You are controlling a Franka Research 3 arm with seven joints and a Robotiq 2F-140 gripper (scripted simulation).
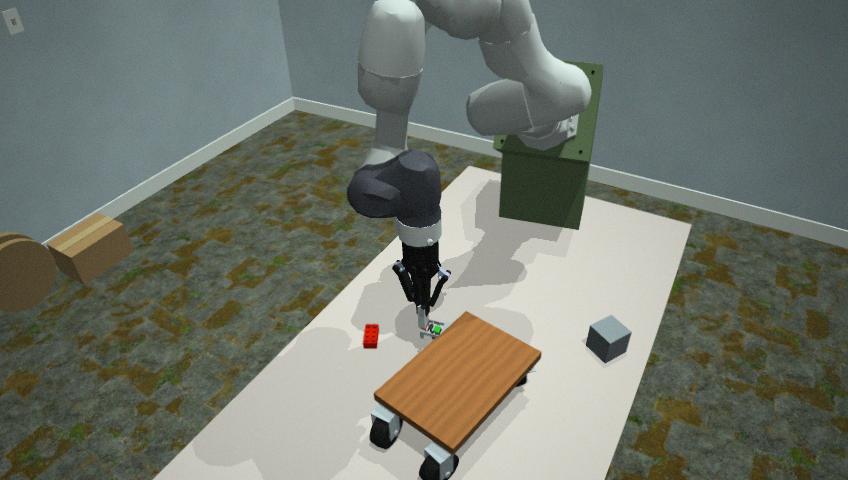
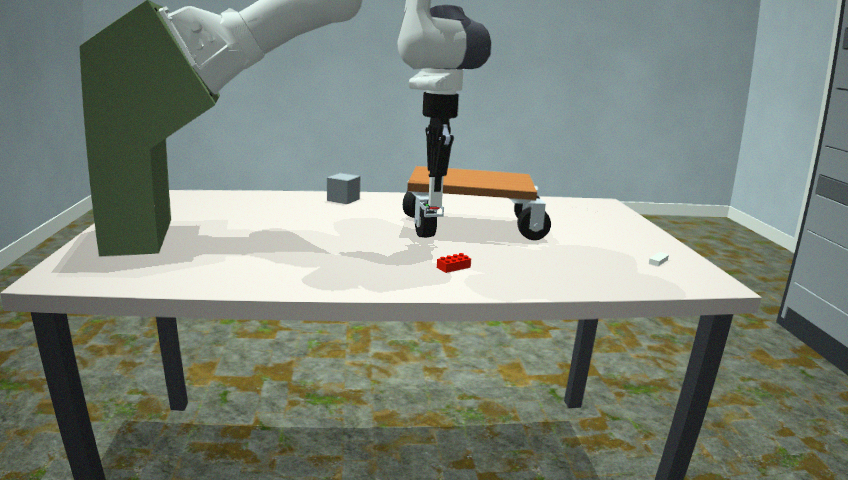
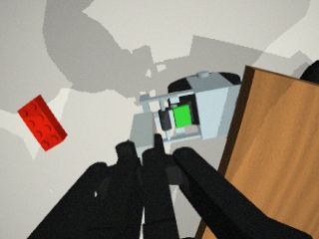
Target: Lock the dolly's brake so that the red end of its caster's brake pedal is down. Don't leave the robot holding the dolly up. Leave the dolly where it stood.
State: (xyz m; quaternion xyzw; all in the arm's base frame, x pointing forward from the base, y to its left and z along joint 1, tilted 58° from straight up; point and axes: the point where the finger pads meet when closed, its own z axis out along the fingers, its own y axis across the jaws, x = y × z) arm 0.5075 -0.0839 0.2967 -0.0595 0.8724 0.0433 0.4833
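Wood-grain dolly [image 1: 458, 377] deck, matt white table [image 1: 624, 386], patchy rough floor [image 1: 178, 285]

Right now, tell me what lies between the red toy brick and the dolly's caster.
Only shadowed white table top; top view shows bare stretch from red toy brick to caster.

High top, level exterior, close wrist; shared dolly [image 1: 458, 377]

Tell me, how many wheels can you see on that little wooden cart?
4, pooling the views. Top view: two at the dolly's near end. Exterior view: the pedal caster's wheel below the shut fingers, plus one behind it. None looks hidden.
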